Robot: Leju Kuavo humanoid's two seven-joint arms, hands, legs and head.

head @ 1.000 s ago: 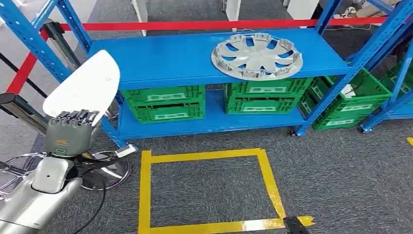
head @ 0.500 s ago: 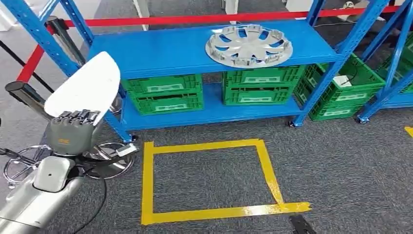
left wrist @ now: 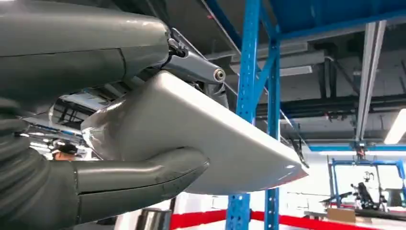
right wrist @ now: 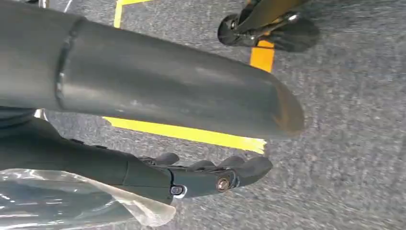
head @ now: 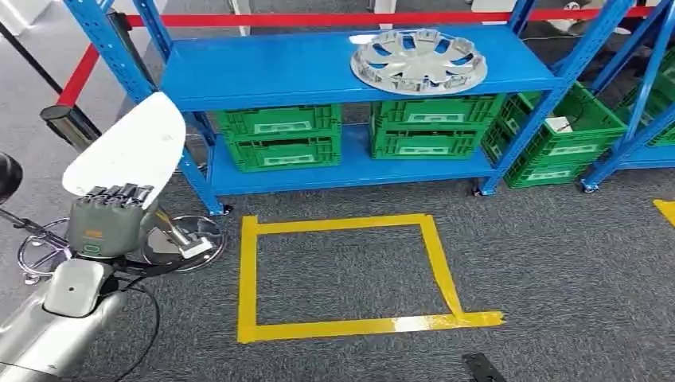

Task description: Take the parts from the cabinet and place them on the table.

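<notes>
Head view: left hand (head: pixel 107 219) grips a white part (head: pixel 127 153); right hand (right wrist: pixel 201 177) empty, fingers apart.

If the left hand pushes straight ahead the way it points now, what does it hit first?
Probably the blue rack: the left hand holds a white panel whose tip leads toward the rack's left front post. Depth is unclear, so it might pass just left.

Blue shelf upright (head: pixel 185 159) just beside held white part (head: pixel 127 151); open carpet (head: pixel 557 263) rightward.
</notes>
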